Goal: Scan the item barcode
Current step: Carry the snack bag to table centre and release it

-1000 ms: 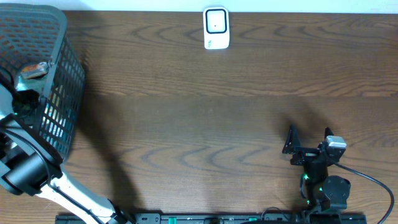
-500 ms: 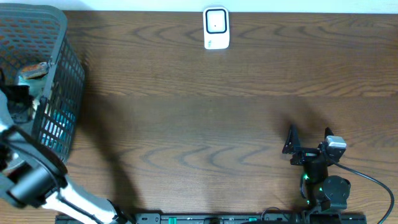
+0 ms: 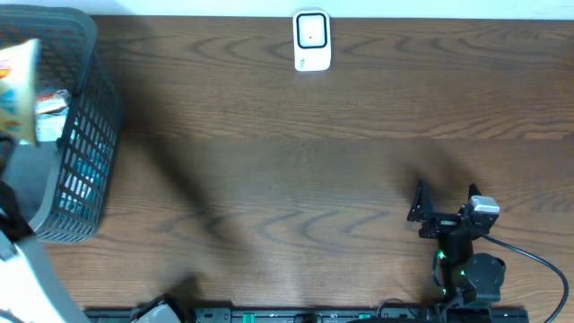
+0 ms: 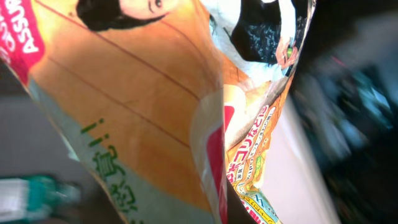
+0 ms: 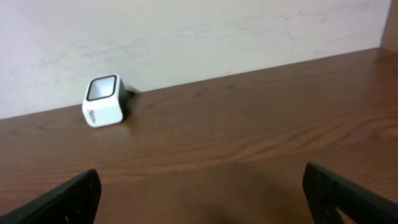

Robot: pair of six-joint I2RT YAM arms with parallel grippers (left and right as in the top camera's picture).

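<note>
Left claw grasps one orange snack packet (image 4: 124, 124) over one grey mesh basket (image 3: 90, 135). Right claw (image 5: 200, 180) released, facing one white scanner (image 5: 102, 101).

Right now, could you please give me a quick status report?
Left gripper shut on orange printed snack packet, held over grey mesh basket. Right gripper open, empty. White cube scanner at far edge of brown wooden table; nothing seen between.

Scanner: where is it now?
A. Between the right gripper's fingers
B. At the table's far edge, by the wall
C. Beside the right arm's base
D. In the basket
B: the scanner stands alone at the far edge of the table, close to the wall, well away from the basket and the open right gripper.
</note>
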